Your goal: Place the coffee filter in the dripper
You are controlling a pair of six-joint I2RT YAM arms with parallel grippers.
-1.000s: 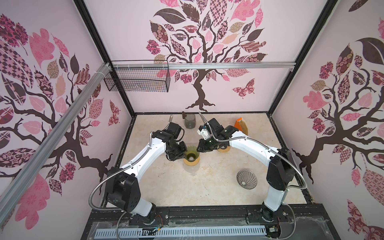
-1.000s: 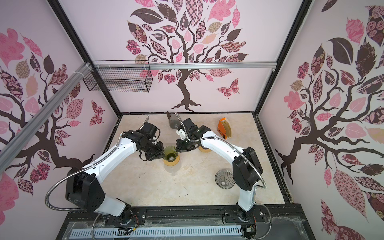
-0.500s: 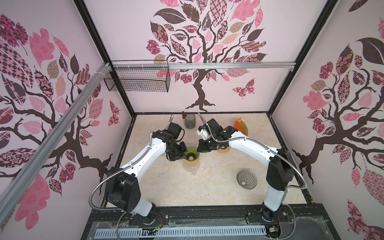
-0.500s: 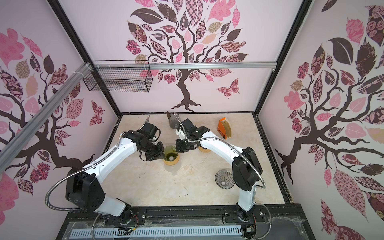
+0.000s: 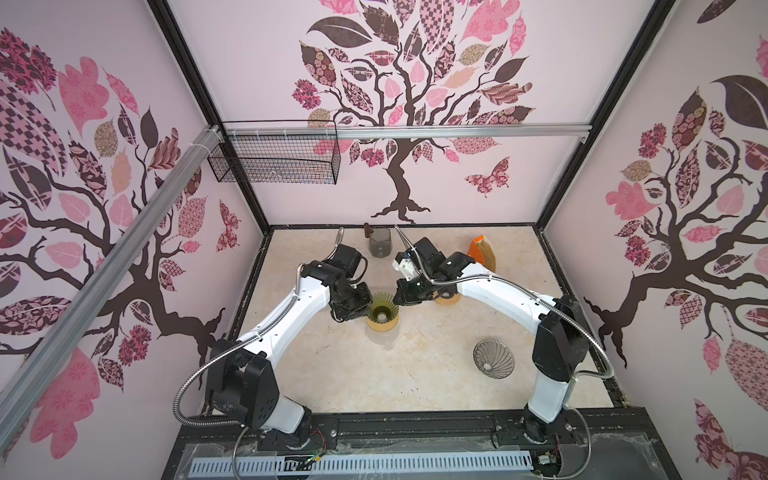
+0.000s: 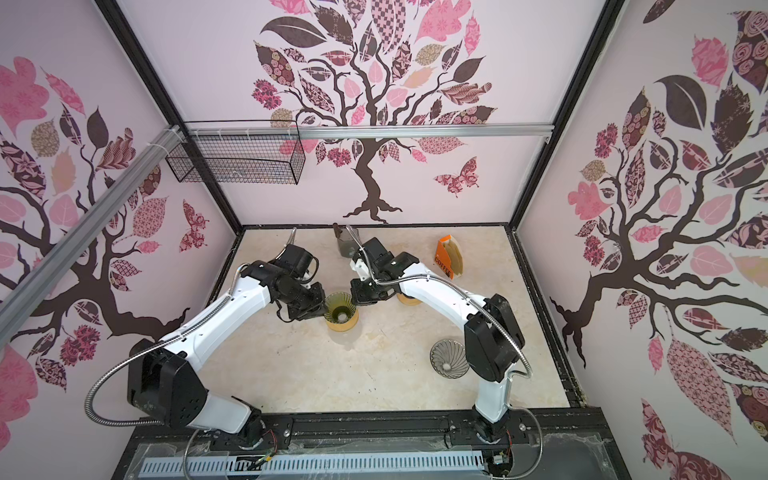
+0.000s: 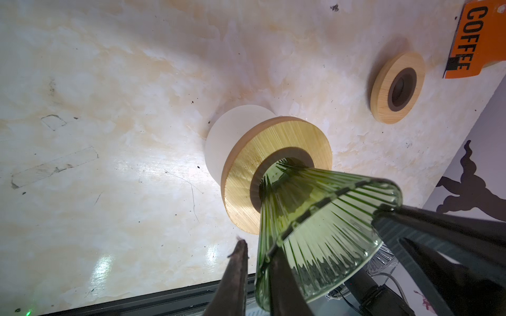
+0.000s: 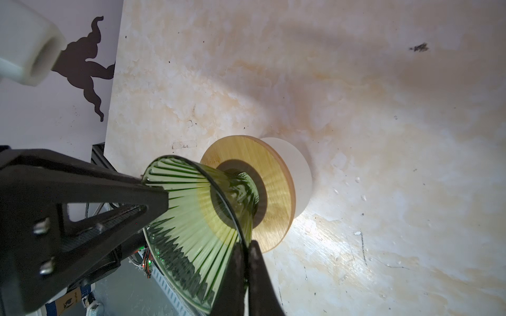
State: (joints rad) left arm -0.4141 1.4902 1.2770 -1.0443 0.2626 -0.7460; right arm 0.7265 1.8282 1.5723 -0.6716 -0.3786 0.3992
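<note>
The green ribbed glass dripper (image 5: 381, 309) (image 6: 340, 309) stands upright in a wooden collar (image 7: 246, 175) on a white cup, mid-table. My right gripper (image 8: 246, 245) (image 5: 401, 297) is shut on the dripper's (image 8: 197, 208) rim, one finger inside the wall and one outside. My left gripper (image 7: 258, 246) (image 6: 318, 309) straddles the opposite rim of the dripper (image 7: 328, 219). Its jaws stand slightly open, and a gap shows between the outer finger (image 7: 238, 262) and the glass. Brown paper coffee filters (image 6: 455, 259) sit in an orange COFFEE box (image 5: 478, 249) at the back right.
A second, clear glass dripper (image 5: 494, 359) (image 6: 449, 359) lies at the front right. A spare wooden collar (image 7: 397, 87) (image 6: 409, 298) rests behind the right gripper. A grey jug (image 5: 380, 245) stands at the back wall, and a wire basket (image 5: 274, 158) hangs high on the left.
The right gripper has closed on the dripper's rim. The left gripper's jaws have parted a little from the rim. Both arms have stayed in place.
</note>
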